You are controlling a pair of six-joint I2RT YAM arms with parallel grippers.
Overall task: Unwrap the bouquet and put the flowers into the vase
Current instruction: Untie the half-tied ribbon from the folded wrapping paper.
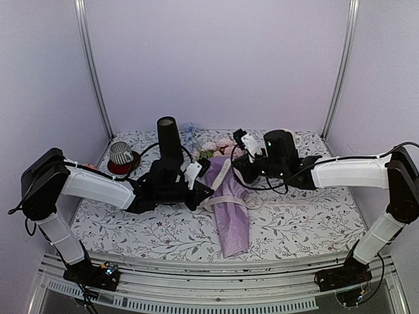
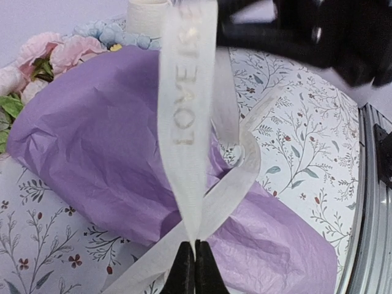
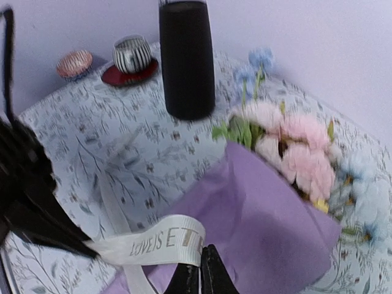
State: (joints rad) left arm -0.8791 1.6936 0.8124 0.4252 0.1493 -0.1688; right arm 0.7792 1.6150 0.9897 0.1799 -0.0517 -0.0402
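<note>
The bouquet lies on the table, its lilac paper cone (image 1: 230, 212) pointing toward the near edge and its flowers (image 1: 213, 147) toward the back. Pink roses (image 3: 297, 150) and pale blue blooms sit at the cone's mouth. A cream ribbon (image 2: 187, 110) with gold lettering stretches taut above the paper (image 2: 104, 159). My left gripper (image 2: 195, 260) is shut on one part of the ribbon; my right gripper (image 3: 200, 269) is letting go of a folded part of the ribbon (image 3: 165, 244). Both grippers (image 1: 203, 188) (image 1: 233, 165) flank the cone's upper half. The black vase (image 1: 169, 137) stands upright behind the left gripper.
A striped grey cup (image 3: 133, 54) rests on a red saucer (image 3: 125, 76) at the back left, with a small pink bowl (image 3: 75, 63) beside it. A pale mug (image 2: 147, 15) shows behind the flowers. Looser ribbon (image 1: 262, 203) trails right of the cone. Purple walls enclose the floral tablecloth (image 1: 308, 222).
</note>
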